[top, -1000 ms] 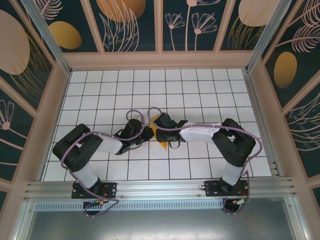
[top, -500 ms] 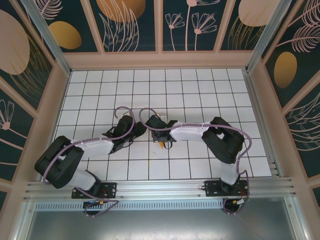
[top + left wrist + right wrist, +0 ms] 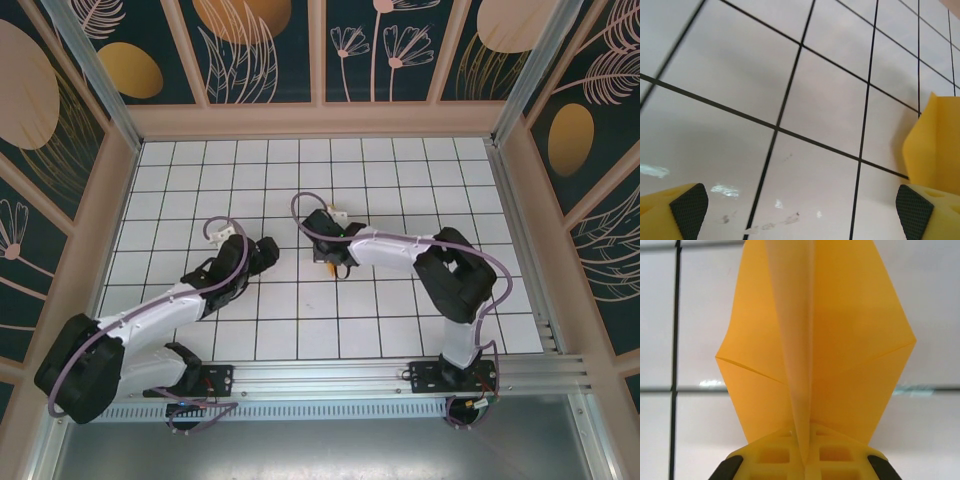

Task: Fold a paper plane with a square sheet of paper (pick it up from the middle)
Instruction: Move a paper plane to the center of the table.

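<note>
**Right tool clamped on paper plane; left tool apart**

The right tool (image 3: 802,459) is closed on the centre fold of the paper plane (image 3: 840,340). In the right wrist view the orange-yellow paper rises from between the fingers, with one creased panel spreading to each side of the fold. In the top view the right tool (image 3: 329,258) sits near the middle of the white tiled worktop (image 3: 400,180), and a small part of the paper plane (image 3: 328,269) shows beneath it.

The left tool (image 3: 800,210) has its fingers wide apart and holds nothing. Bare tiles lie between its pads (image 3: 689,207). An edge of the paper plane (image 3: 935,145) stands just beside its right-hand finger; contact cannot be determined. In the top view the left tool (image 3: 262,255) lies near the right tool, to its left.
</note>
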